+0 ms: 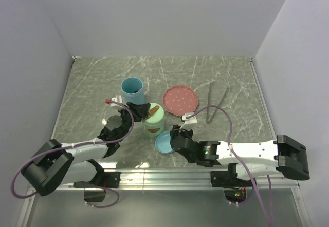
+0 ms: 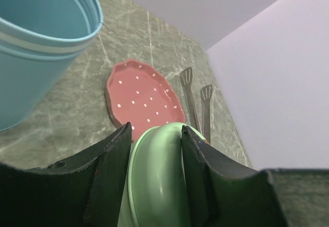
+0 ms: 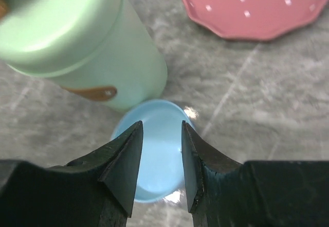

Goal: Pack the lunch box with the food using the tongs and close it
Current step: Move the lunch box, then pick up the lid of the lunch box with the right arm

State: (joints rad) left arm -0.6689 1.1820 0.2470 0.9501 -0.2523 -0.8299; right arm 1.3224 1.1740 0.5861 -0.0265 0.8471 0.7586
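Green lunch box (image 1: 154, 119) sits clasped in the left pincer (image 2: 155, 130), while the right pincer (image 3: 161, 129) hangs part-open, empty, over the blue lid (image 3: 157, 170) on the tabletop (image 3: 247, 93).

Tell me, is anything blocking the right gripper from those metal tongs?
Nothing visible does. The right gripper hovers over the blue lid; the tongs lie farther off, right of the pink plate, which sits beside that path, not across it.

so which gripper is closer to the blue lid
right. the right gripper hangs just above the blue lid, jaws open. the left gripper is off it, gripping the top of the green container that stands beside the lid
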